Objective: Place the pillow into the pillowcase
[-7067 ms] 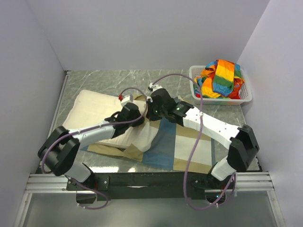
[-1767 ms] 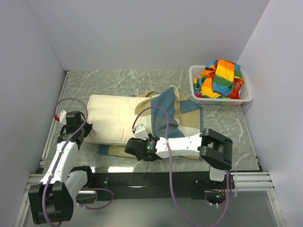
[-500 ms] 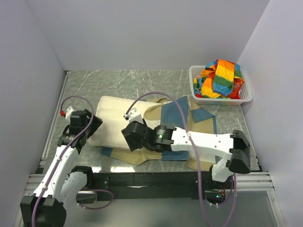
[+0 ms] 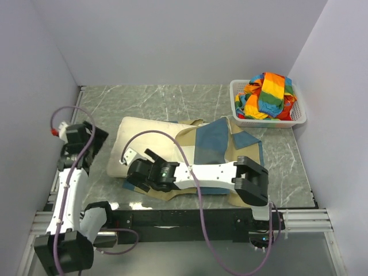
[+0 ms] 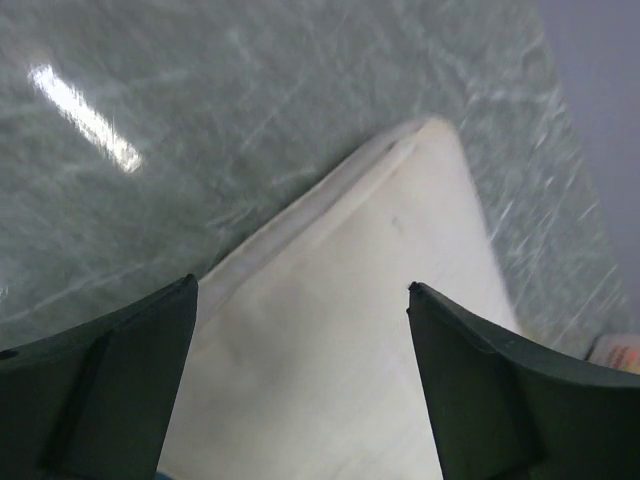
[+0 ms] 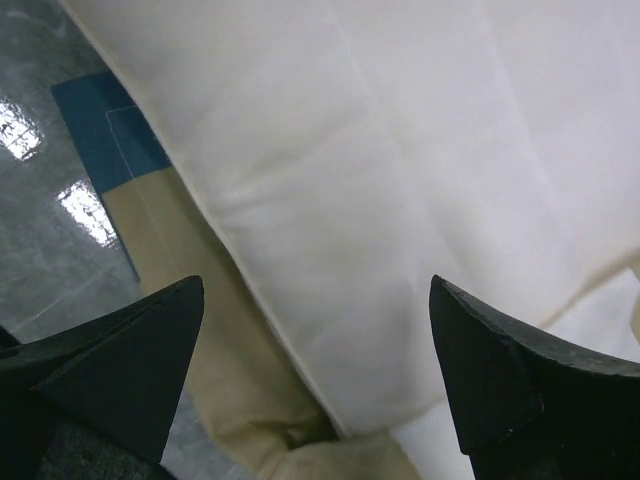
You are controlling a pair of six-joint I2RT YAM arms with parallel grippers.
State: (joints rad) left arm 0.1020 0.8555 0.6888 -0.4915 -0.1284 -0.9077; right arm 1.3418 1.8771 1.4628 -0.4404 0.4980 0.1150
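Off-task items: basket, cloth, tabletop
White slatted basket [image 4: 298, 118] at 2 o'clock on grey marbled table [image 4: 144, 100], heaped with rainbow-striped cloth [image 4: 267, 95].

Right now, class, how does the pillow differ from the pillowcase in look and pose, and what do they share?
The pillow is plain cream; the pillowcase has blue, tan and off-white blocks. The pillow is plump; the pillowcase lies thin and rumpled. The pillow's left end is bare, while the pillowcase wraps only its right part. Both are soft fabric lying on the table.
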